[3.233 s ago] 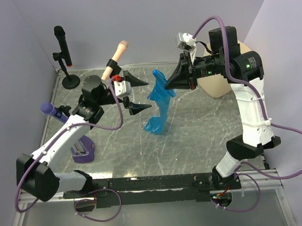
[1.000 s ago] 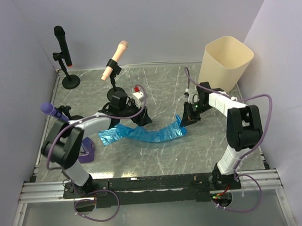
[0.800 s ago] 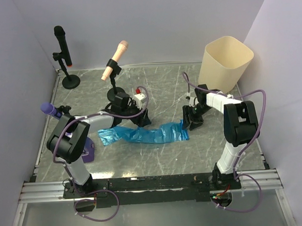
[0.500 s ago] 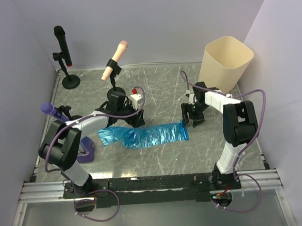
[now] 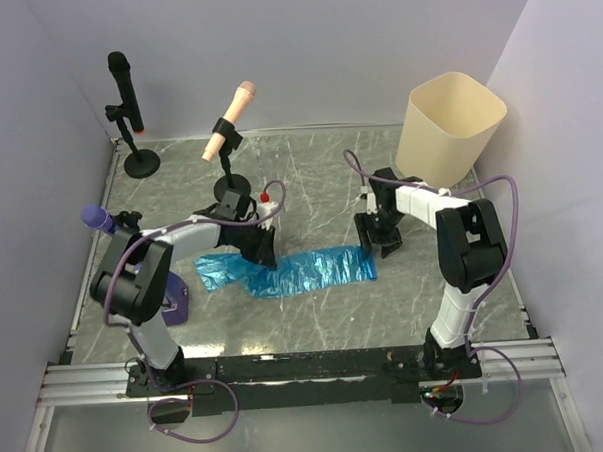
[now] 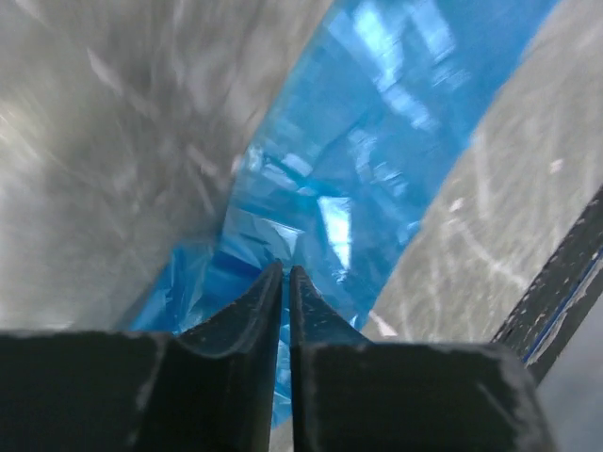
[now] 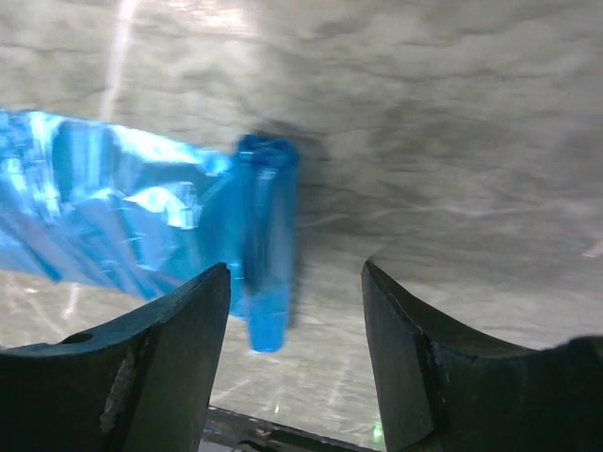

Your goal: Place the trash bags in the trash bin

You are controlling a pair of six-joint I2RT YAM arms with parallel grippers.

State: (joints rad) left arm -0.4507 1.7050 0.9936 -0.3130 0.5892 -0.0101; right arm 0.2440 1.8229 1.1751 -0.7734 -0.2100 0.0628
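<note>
1. Trash bag (image 5: 303, 271): blue film, crumpled, lying lengthwise on the table (image 5: 309, 176), front-centre, outside the bin.
2. Trash bin (image 5: 447, 130): cream, upright, far right corner, well apart from the bag.
3. My left end effector (image 5: 265, 253): down on the bag's left-middle part. Its fingers are pressed together, gripping nothing.
4. My right end effector (image 5: 380, 245): low at the bag's right end, fingers spread, gripping nothing. The bag's rolled end lies just ahead of the gap.
5. Three microphones, rear left.

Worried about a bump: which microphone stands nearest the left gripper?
The peach microphone, its stand just behind the left gripper; the black one is in the far corner, the purple one by the left edge.
</note>
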